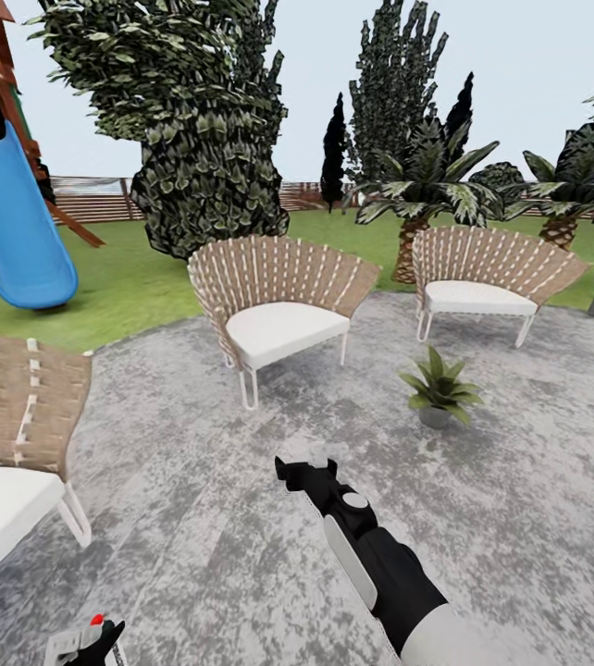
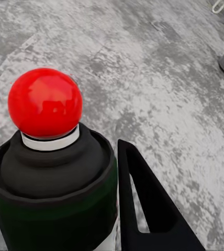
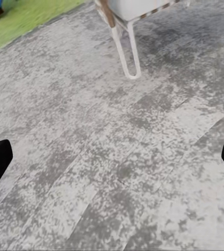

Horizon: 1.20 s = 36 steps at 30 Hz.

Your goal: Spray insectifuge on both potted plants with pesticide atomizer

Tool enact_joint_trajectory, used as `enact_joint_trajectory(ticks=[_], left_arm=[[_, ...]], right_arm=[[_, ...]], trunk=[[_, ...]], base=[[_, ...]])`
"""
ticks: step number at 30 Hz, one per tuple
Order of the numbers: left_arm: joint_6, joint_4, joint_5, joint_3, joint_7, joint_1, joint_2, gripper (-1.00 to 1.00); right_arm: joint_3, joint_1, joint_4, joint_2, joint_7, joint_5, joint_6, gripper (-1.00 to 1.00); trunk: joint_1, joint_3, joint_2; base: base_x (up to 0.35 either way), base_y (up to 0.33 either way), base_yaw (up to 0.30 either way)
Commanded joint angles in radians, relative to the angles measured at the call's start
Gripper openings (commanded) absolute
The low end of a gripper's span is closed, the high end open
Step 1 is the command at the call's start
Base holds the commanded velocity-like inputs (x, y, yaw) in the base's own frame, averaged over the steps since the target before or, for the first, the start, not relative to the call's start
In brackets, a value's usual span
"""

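Observation:
The pesticide atomizer (image 2: 52, 178) is a dark green bottle with a black neck and a round red spray head (image 2: 45, 103). My left gripper (image 2: 65, 214) is shut on its body, and one black finger (image 2: 143, 204) presses its side. In the head view the left gripper (image 1: 82, 645) holds the atomizer (image 1: 96, 622) low at the near left. One potted plant (image 1: 439, 388) with thin green leaves in a grey pot stands on the stone patio (image 1: 195, 518), ahead and right. My right gripper (image 1: 308, 464) reaches forward over the patio, short of the plant. The right gripper (image 3: 112, 159) is open and holds nothing.
Three wicker chairs with white cushions ring the patio: one near left (image 1: 15, 444), one centre (image 1: 278, 305), one far right (image 1: 487, 273). A chair leg (image 3: 127, 52) stands ahead of my right gripper. A blue slide (image 1: 15, 227), trees and a fence lie beyond the lawn (image 1: 130, 287).

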Motion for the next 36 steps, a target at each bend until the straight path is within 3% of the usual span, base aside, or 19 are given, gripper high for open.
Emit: enact_joint_trajectory(ticks=[1, 7, 19, 21, 26, 29, 30, 31, 35, 36], left_arm=[[0.000, 0.000, 0.000, 0.000, 0.001, 0.000, 0.000, -1.00], [0.000, 0.000, 0.001, 0.001, 0.001, 0.000, 0.000, -1.00], [0.001, 0.006, 0.001, 0.001, 0.001, 0.000, 0.000, -1.00], [-0.001, 0.004, 0.002, 0.001, -0.007, 0.000, 0.001, -1.00], [0.009, -0.070, 0.008, 0.004, -0.115, 0.000, 0.002, -1.00], [0.154, -0.192, 0.006, 0.005, -0.053, -0.039, 0.005, -1.00], [0.251, -0.317, 0.006, 0.004, 0.049, -0.049, 0.002, -1.00], [0.260, -0.329, 0.005, 0.003, 0.071, -0.052, -0.002, -1.00], [0.270, -0.332, 0.002, 0.000, 0.110, -0.067, -0.036, -1.00], [0.288, -0.332, 0.001, -0.001, 0.127, -0.067, -0.036, -1.00]], right_arm=[[0.000, 0.000, 0.000, 0.000, 0.000, 0.000, 0.000, 1.00], [0.000, 0.000, 0.000, 0.000, 0.000, 0.000, -0.005, 1.00], [-0.005, 0.000, 0.006, 0.000, -0.003, 0.002, -0.007, 1.00], [-0.059, 0.000, 0.007, 0.000, 0.000, 0.000, -0.008, 1.00], [-0.091, 0.000, -0.025, 0.000, 0.003, 0.000, -0.002, 1.00], [-0.114, -0.001, -0.061, 0.000, 0.000, -0.002, 0.025, 1.00], [-0.249, -0.004, -0.057, 0.000, 0.001, -0.005, 0.062, 1.00], [-0.277, -0.007, -0.031, 0.000, 0.001, -0.007, 0.069, 1.00], [-0.307, -0.015, -0.001, 0.000, 0.011, -0.055, 0.100, 1.00], [-0.361, -0.015, 0.003, 0.000, 0.011, -0.058, 0.096, 1.00]], trunk=[[0.000, 0.000, 0.000], [0.000, 0.000, 0.000], [0.000, 0.000, 0.000], [0.000, 0.000, 0.000], [0.000, 0.000, 0.000], [0.000, 0.000, 0.000], [0.000, 0.000, 0.000], [0.000, 0.000, 0.000], [0.000, 0.004, 0.000], [0.000, 0.004, 0.000]], base=[[0.323, 0.000, -0.286], [0.323, 0.000, -0.253], [0.323, 0.039, -0.012], [0.323, 0.112, 0.000], [0.323, 0.105, 0.000], [0.323, 0.089, 0.000], [0.323, 0.084, -0.042], [0.323, 0.034, -0.014], [0.325, 0.006, -0.002], [0.331, 0.000, 0.000]])
